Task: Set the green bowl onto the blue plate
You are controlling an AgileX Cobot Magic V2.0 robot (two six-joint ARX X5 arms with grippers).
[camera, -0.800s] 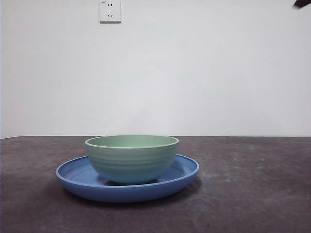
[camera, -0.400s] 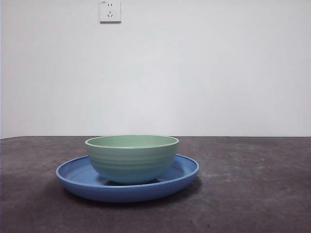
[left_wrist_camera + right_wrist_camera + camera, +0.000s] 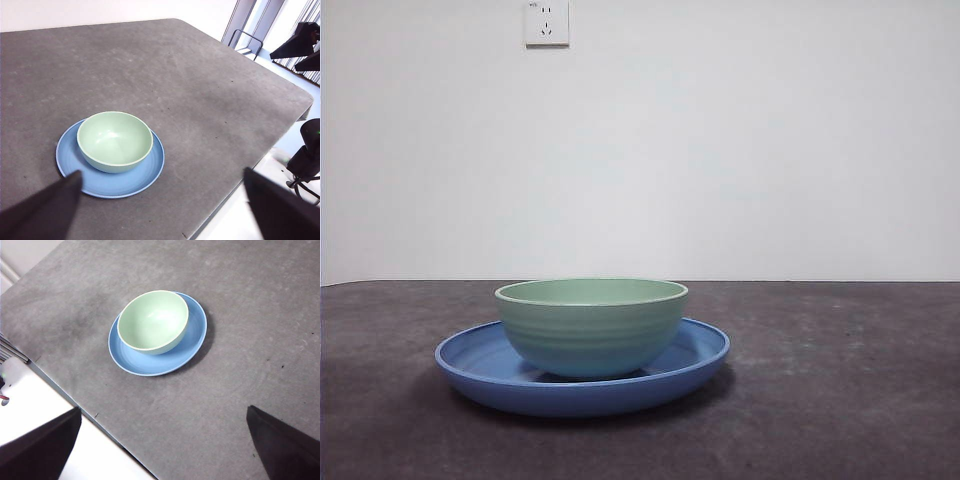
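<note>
Blue plate (image 3: pixel 582 385) nearest on the dark grey table (image 3: pixel 840 400), green bowl (image 3: pixel 591 325) upright on it, offset toward the plate's 10 o'clock in the right wrist view; wall socket (image 3: pixel 546 22) behind at 12 o'clock; left gripper (image 3: pixel 160 207) and right gripper (image 3: pixel 162 442) raised, jaws spread, holding nothing.

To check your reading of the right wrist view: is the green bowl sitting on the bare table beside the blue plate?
No, the green bowl rests upright inside the blue plate.
</note>
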